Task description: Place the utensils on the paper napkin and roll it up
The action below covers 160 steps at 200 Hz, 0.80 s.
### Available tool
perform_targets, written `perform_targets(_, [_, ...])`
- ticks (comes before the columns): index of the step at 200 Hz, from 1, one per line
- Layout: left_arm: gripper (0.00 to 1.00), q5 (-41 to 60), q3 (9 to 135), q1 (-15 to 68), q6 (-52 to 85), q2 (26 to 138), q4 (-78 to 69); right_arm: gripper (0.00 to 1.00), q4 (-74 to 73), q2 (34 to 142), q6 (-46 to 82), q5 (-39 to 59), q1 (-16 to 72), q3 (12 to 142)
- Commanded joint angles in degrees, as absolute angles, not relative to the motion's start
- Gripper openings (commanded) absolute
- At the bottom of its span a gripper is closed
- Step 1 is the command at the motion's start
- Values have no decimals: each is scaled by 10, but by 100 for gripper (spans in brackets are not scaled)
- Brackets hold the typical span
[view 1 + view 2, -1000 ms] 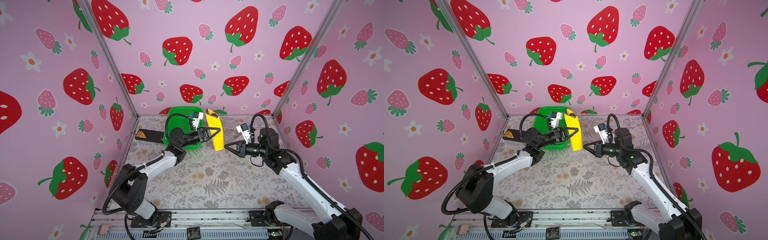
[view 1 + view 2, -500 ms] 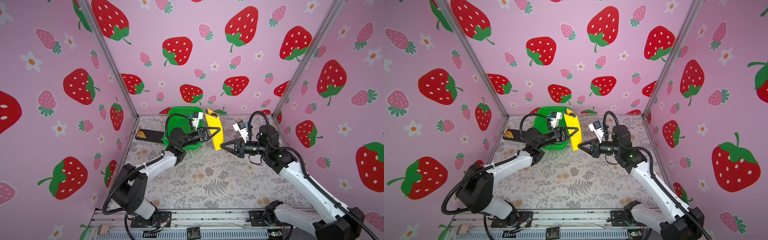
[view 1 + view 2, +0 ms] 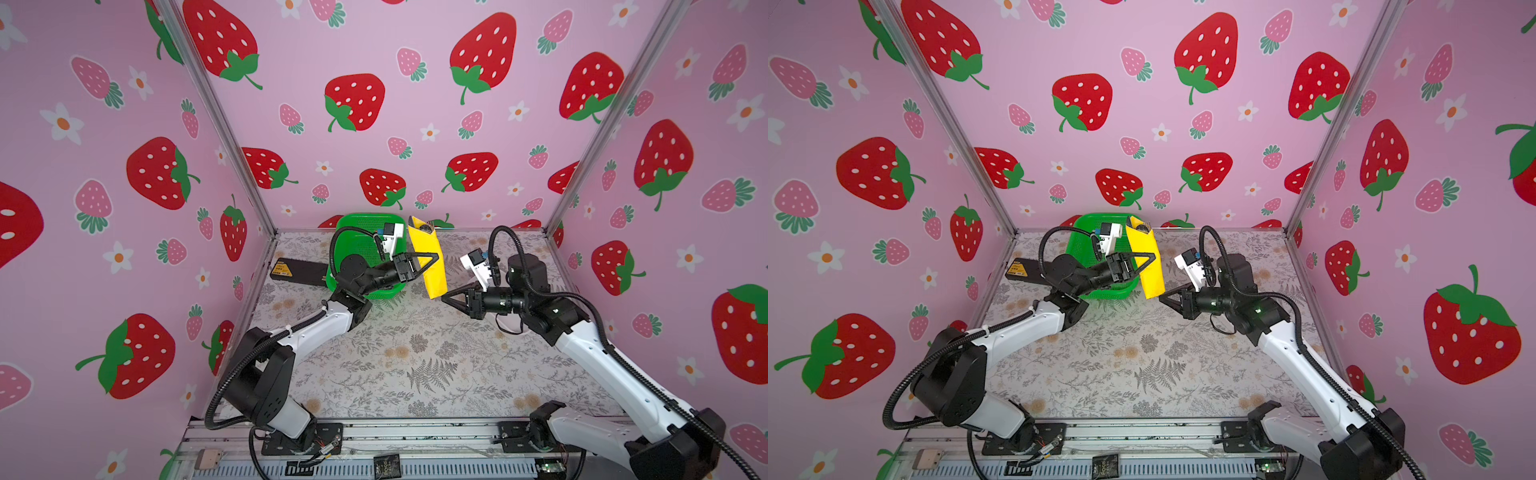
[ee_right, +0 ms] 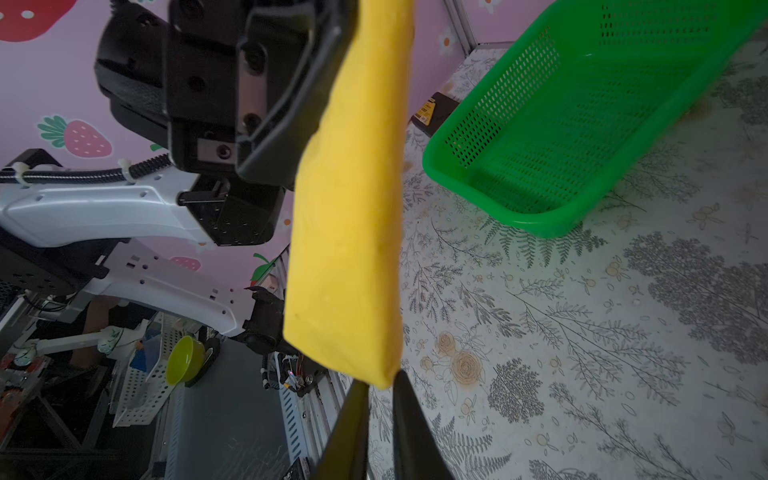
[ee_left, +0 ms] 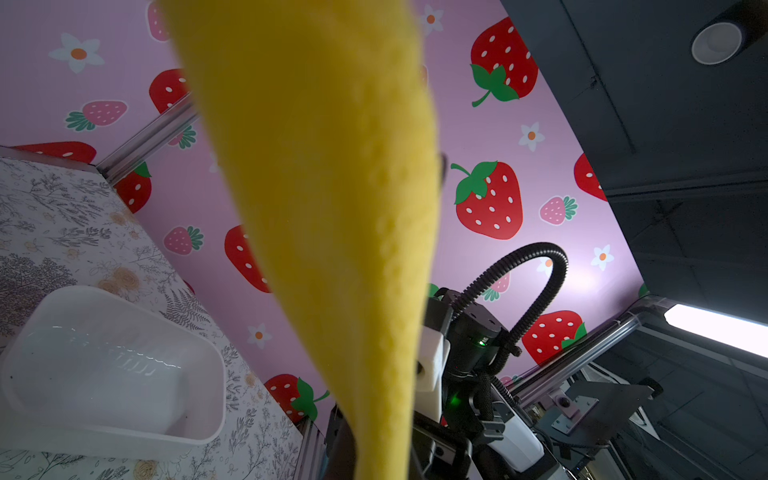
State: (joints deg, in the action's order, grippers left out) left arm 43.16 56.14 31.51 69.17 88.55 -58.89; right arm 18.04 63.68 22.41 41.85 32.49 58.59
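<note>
Two white-and-black arms rise from the rail at the near edge of the bench (image 3: 415, 365), which wears a grey fern-and-flower print. Both bend inward toward its far half. The right arm lies low, forearm stretched leftward, wrist rolled on its side. The slim black fingers of the right gripper (image 3: 445, 296) are parted by a narrow gap and grip nothing. Their tips sit right at the near corner of the paper napkin (image 3: 436, 279).

That napkin is a bright yellow, soft, faintly pebbled sheet rolled into a flattish tube. It is held clear of the bench over its far middle. Its long axis runs near to far, the near end pointing at the right gripper, the far end toward the back wall and leaning a touch left. How steeply it climbs I cannot tell.

The left arm reaches across the basket, and the left gripper (image 3: 434, 255) is clamped across the roll about mid-length. A small dark bit (image 3: 424, 227) pokes from the far end, too small to name.

Just left of the roll, near the far edge, sits a green perforated plastic basket (image 3: 365, 216). Beside it, by the left edge, lies a flat black box (image 3: 297, 272) with a yellow label.
</note>
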Motion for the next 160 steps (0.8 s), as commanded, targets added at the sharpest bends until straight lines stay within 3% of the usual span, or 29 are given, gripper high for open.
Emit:
perform_targets(1, [0, 444, 575, 317, 703, 869, -638, 19, 235, 623, 181, 354, 321, 610])
perform_targets(51, [0, 446, 567, 316, 700, 862, -637, 23, 202, 587, 201, 289, 297, 622])
perform_targets(67, [0, 448, 566, 316, 700, 862, -636, 30, 163, 583, 226, 296, 288, 620])
perform_targets(125, [0, 465, 568, 316, 704, 858, -635, 59, -127, 638, 420, 562, 270, 572])
perform_targets(160, [0, 470, 571, 317, 706, 858, -637, 68, -153, 672, 436, 596, 273, 571])
